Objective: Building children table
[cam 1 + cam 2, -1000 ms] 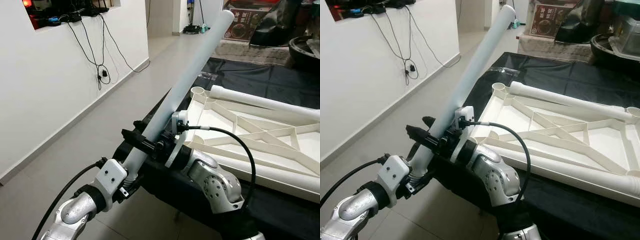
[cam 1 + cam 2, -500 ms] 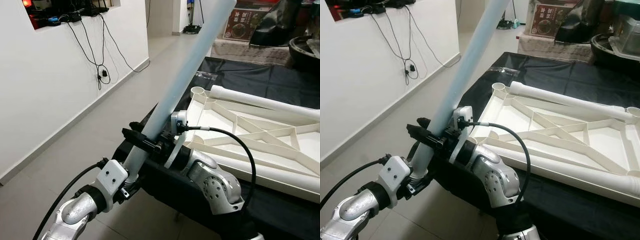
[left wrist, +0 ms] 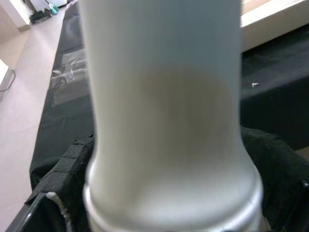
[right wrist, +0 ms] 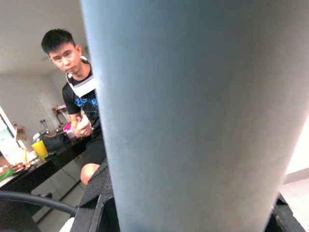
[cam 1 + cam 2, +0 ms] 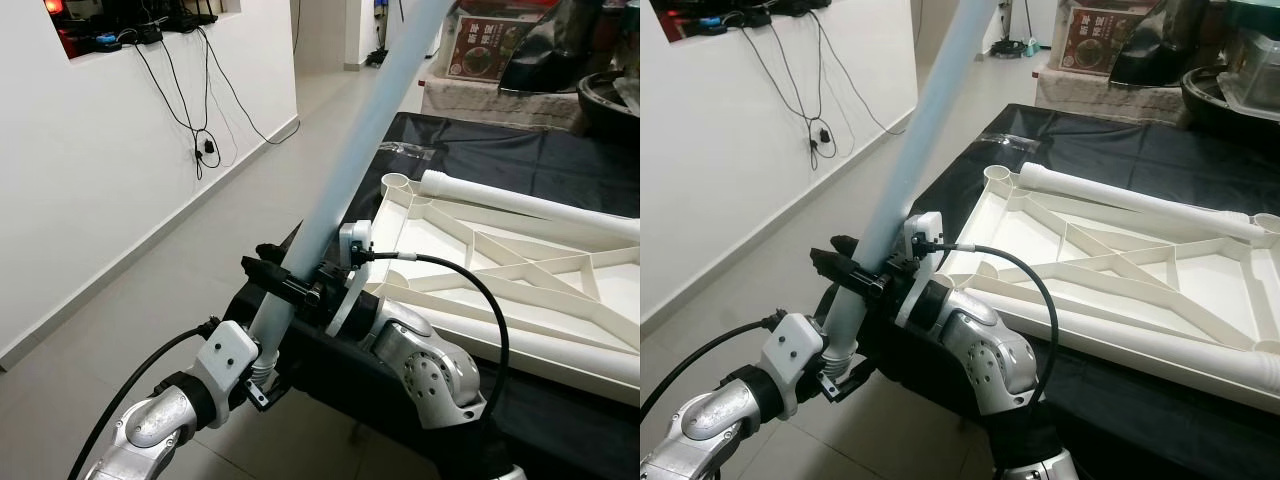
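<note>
Room: white wall point(image 5: 120, 150) on the robot's left, with black cables point(image 5: 200, 110) hanging from a recess; pale tiled floor point(image 5: 150, 300) ran alongside. Ahead and to the right stood a surface under a black cloth point(image 5: 520, 160).

Item 1, tabletop point(image 5: 500, 270): white plastic, lying underside up on the black cloth, ribs and corner sockets showing. One white leg point(image 5: 530, 205) lay along its far edge, one end at a corner socket; whether it was seated there could not be told.

Item 2, loose leg point(image 5: 350, 150): long pale tube, held tilted, rising from the grippers near the cloth's front-left corner up and away past the top of the frame. Its flared lower end sat at the left wrist.

Item 3, left gripper point(image 5: 262, 345): at the bottom of the loose leg, tube running between its fingers and along them; closed on the tube's lower end, as the left wrist view had the flared end directly before the camera.

Item 4, right gripper point(image 5: 290, 285): just above the left one, black fingers point(image 5: 262, 268) clamped across the tube from the side, tube passing between them.

Item 5, person point(image 4: 79, 111): seen past the tube in the right wrist view, seated, dark T-shirt
</note>
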You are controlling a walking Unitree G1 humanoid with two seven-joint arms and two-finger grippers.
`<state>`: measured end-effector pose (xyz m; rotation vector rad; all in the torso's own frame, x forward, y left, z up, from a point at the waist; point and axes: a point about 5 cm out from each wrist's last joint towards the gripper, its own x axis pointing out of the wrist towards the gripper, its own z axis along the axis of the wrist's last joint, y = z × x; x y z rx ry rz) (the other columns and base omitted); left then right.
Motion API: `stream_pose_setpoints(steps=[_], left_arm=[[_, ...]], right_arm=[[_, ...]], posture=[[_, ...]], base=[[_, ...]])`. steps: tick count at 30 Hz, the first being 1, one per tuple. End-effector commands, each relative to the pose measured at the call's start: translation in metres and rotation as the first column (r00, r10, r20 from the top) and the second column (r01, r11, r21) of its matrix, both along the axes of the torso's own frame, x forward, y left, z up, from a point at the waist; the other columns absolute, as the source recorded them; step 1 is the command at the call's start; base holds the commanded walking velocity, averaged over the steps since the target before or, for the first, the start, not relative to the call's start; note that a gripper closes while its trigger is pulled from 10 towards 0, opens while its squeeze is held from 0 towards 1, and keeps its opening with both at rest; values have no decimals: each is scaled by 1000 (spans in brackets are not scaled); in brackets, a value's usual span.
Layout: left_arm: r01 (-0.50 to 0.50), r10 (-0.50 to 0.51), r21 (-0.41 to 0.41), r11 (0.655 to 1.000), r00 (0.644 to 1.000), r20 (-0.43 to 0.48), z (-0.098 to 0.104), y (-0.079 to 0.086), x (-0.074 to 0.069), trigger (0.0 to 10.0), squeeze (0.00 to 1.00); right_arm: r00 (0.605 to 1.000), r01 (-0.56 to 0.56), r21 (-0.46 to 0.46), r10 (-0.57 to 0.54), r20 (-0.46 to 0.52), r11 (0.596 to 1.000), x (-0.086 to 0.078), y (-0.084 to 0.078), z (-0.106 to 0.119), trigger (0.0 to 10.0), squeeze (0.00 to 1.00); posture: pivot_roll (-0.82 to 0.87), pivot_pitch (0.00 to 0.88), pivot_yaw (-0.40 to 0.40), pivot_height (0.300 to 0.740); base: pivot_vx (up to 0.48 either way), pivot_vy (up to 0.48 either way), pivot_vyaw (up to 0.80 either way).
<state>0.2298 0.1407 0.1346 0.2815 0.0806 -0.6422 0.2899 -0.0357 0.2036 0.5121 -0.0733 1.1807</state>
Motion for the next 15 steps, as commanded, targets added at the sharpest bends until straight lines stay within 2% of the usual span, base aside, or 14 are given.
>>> stream_pose_setpoints(steps=[1,3,4,6,7,11,13,15], left_arm=[[-9,10,22,1000,999,-38,-8,3,-3,10000,1000],[-19,20,36,999,999,-34,-9,4,-3,10000,1000],[-19,20,43,999,999,-29,-9,3,-4,10000,941],[-17,19,46,999,999,-26,-9,2,-5,10000,941],[-19,20,35,999,999,-30,-10,2,-6,10000,0],[-36,36,12,999,999,-35,-11,0,-7,10000,0],[-66,66,4,998,997,-26,-12,-3,-8,10000,0],[-66,66,4,998,997,-26,-12,-3,-8,10000,0]], right_arm=[[1000,10,26,-10,21,1000,4,-1,8,0,0],[1000,19,29,-19,19,999,5,-2,9,0,0],[999,40,24,-41,23,999,8,-4,9,0,0],[998,55,21,-56,26,998,10,-6,9,0,0],[996,82,17,-82,29,996,14,-9,10,0,0],[986,163,15,-164,33,986,23,-16,11,0,0],[962,268,19,-269,39,963,34,-25,14,0,0],[962,268,19,-269,39,963,34,-25,14,0,0]], posture=[[36,44,42,740],[36,44,42,740],[32,35,44,740],[32,35,44,740],[32,35,44,740],[27,21,46,740],[25,16,47,740],[25,16,47,740]], base=[[0,0,0],[0,0,0],[0,0,0],[0,0,0],[0,0,0],[0,0,0],[0,0,0],[0,0,0]])
